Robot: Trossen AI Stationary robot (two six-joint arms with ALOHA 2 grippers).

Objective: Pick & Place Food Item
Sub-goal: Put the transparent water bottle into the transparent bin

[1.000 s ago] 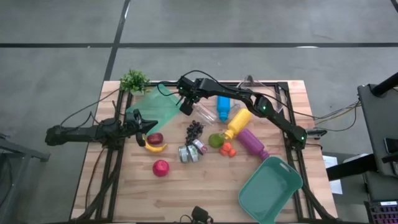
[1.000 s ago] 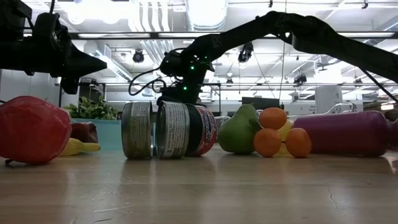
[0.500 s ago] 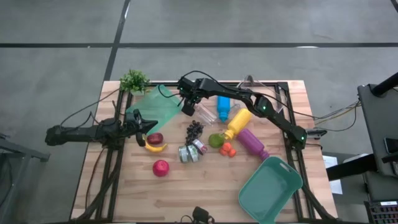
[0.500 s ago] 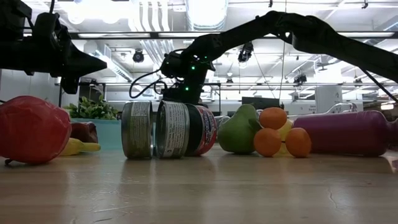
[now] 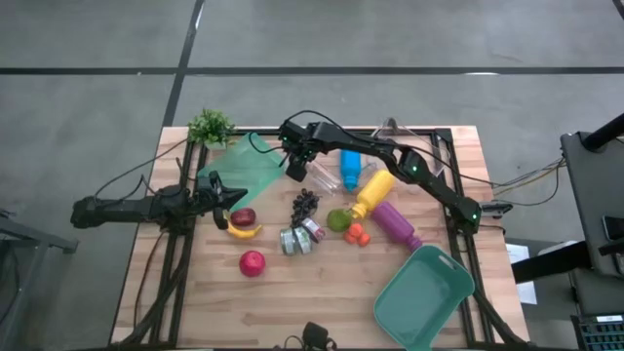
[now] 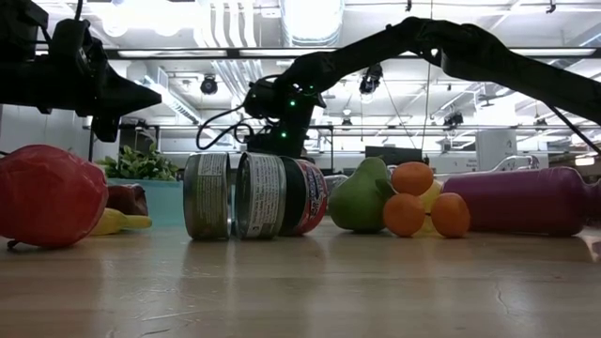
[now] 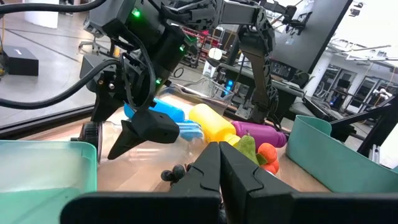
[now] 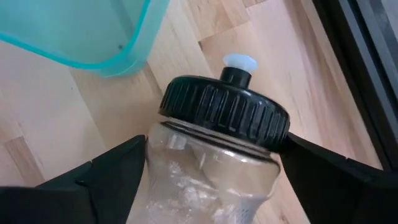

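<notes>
We list a pale wooden slatted table (image 5: 322, 292), which carries everything below.

- Teal plastic bin (image 5: 425, 296), tilted at the table's near right corner; a second teal tray (image 5: 246, 177) lies at the far left, beside a small green potted plant (image 5: 210, 126).
- Right arm, reaching across the far side of the table. Its right gripper (image 5: 296, 171) is down over a clear plastic bottle with a black ribbed cap and white spout (image 8: 219, 137). In the right wrist view we see one dark finger on each side of the bottle's body, just below the cap, jaws spread wide; whether they press the bottle yet we cannot tell. The bottle lies on its side just beside the teal tray's corner.
- Left arm, raised at the table's left edge; its left gripper (image 5: 226, 194) is fully closed and empty.
- Purple bottle (image 5: 397, 224), yellow bottle (image 5: 374, 192) and blue bottle (image 5: 349, 169), lying together right of centre.
- Three metal tins (image 5: 297, 238), green pear (image 5: 338, 219), red apple (image 5: 253, 262), dark grapes (image 5: 305, 203), small oranges (image 5: 356, 234), banana (image 5: 243, 231).
</notes>
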